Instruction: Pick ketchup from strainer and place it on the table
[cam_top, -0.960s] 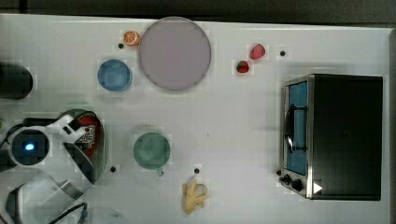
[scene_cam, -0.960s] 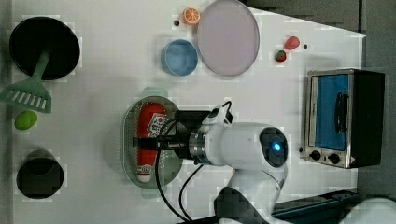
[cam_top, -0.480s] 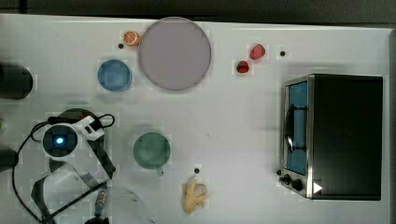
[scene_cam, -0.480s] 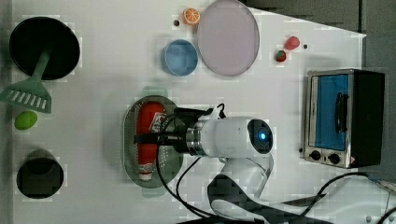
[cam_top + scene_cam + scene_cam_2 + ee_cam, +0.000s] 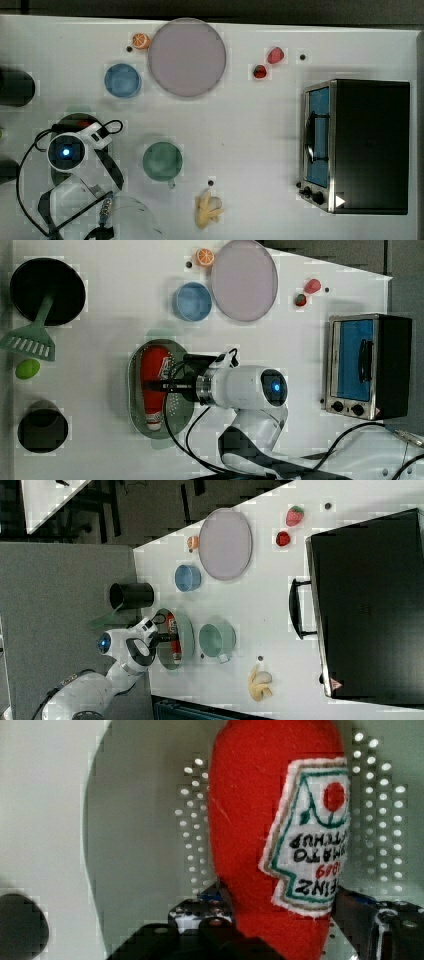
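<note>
The ketchup (image 5: 154,380) is a red plush bottle with a white label, lying lengthwise in the pale green strainer (image 5: 135,390) on the white table (image 5: 100,315). My gripper (image 5: 152,386) is down inside the strainer, astride the bottle's middle. In the wrist view the ketchup (image 5: 250,820) runs between my dark fingers (image 5: 212,917), which press against both of its sides over the strainer's holed bottom (image 5: 135,845). In the top view my wrist covers most of the strainer (image 5: 75,117). In the right view the ketchup (image 5: 171,630) lies flat in the strainer (image 5: 187,630).
A dark green cup (image 5: 161,160) stands just beside the strainer, with a banana (image 5: 207,209) beyond it. A blue bowl (image 5: 192,301), a grey-lilac plate (image 5: 244,280), an orange (image 5: 204,256) and strawberries (image 5: 312,286) lie farther off. A toaster oven (image 5: 367,365) stands at the left view's right.
My arm has shifted over the strainer and my fingers have closed in from wide open onto the ketchup's sides. The bottle lies where it was.
</note>
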`<state>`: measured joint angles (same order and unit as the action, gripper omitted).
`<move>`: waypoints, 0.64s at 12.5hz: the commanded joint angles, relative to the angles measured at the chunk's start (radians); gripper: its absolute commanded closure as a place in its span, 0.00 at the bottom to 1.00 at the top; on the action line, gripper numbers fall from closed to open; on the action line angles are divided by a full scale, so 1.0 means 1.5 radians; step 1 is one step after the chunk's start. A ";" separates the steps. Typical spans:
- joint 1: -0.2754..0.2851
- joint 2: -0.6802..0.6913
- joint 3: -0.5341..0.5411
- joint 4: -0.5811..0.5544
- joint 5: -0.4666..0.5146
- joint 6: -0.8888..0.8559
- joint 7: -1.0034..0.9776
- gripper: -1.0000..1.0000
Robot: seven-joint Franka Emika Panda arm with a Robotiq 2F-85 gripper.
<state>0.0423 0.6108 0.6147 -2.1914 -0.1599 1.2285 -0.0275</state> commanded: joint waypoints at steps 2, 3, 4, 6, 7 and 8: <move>0.010 -0.062 0.016 -0.002 -0.002 -0.022 0.028 0.42; 0.006 -0.095 0.016 -0.001 0.000 -0.055 0.028 0.42; 0.000 -0.132 0.018 0.002 0.007 -0.094 0.028 0.42; -0.016 -0.208 0.020 0.016 0.058 -0.193 0.028 0.42; -0.025 -0.240 0.019 0.030 0.095 -0.248 0.027 0.42; -0.037 -0.266 0.017 0.050 0.130 -0.301 0.027 0.42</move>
<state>0.0179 0.2542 0.6470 -2.1699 0.0320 0.8086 -0.0274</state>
